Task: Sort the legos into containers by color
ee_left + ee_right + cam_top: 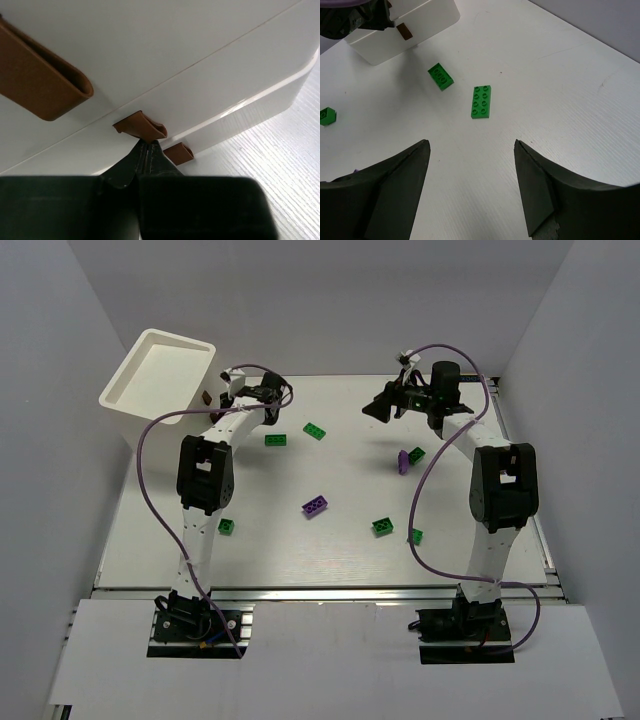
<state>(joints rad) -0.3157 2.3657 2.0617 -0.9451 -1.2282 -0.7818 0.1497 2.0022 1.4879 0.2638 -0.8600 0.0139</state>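
Container (210, 55) walls fill the left wrist view, rim cut off. Left gripper (145, 150) is clenched, tips against a brown tab (141, 127); pinch unclear. Right gripper (471, 144) is spread wide, empty. Nearest green lego (481, 102) lies on the table (570, 100), studs up, long axis pointing away from this gripper.

Left arm (205, 475) stretched toward the far-left corner of the worktop (290, 552), left gripper (146, 149) fingertips pressed together, right arm (503, 490) reaching toward the far edge, right gripper (470, 187) fingers spread wide
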